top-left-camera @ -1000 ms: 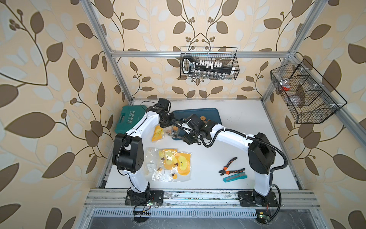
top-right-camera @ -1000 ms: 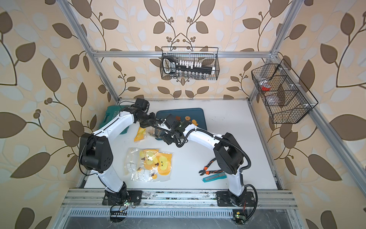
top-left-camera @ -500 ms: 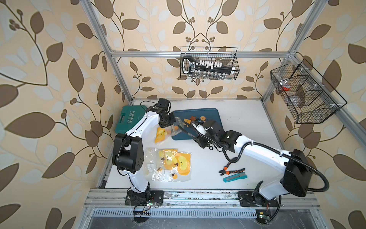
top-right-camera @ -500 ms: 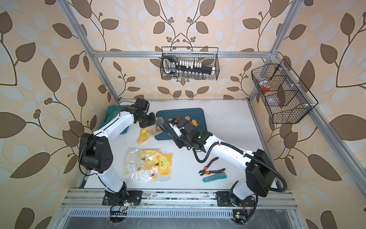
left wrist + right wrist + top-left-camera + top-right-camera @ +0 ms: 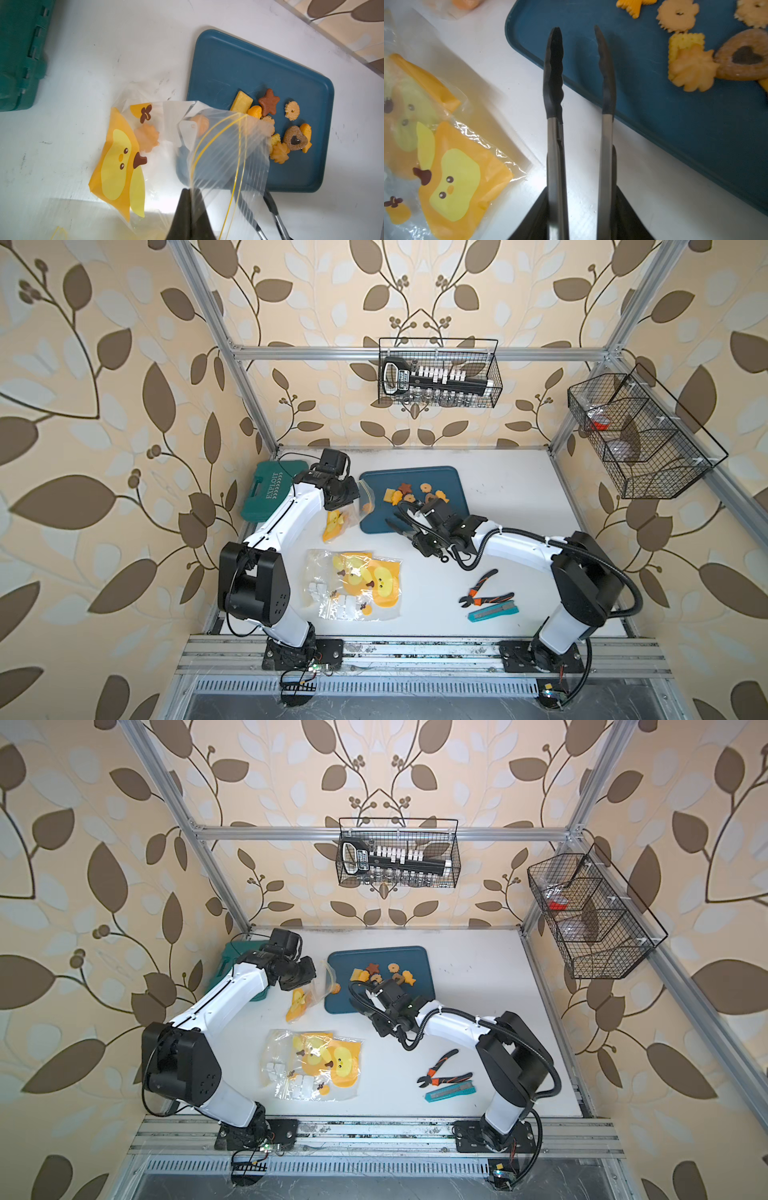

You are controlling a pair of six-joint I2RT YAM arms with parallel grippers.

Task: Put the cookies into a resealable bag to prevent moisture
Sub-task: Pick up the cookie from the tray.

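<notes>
Several small orange, yellow and brown cookies [image 5: 417,493] lie on the blue tray [image 5: 451,477]. My left gripper [image 5: 190,193] is shut on the rim of the clear resealable bag [image 5: 218,149], holding its mouth open over the tray's corner. Two orange cookies [image 5: 146,137] sit inside the bag. My right gripper [image 5: 581,197] is shut on black-tipped metal tongs [image 5: 554,83]. The tong tips stand apart with nothing between them, over the tray's near edge [image 5: 571,68], short of the cookie pile [image 5: 691,68].
A heap of duck-print bags [image 5: 357,585] lies at the front centre. Orange-handled pliers [image 5: 484,593] and a teal knife [image 5: 494,611] lie front right. A green case [image 5: 270,493] sits at the back left. Wire baskets [image 5: 440,377] hang on the walls.
My right arm has drawn the tongs back from the bag's mouth towards the tray's near edge, and the tongs have narrowed. The left gripper still holds the bag in place.
</notes>
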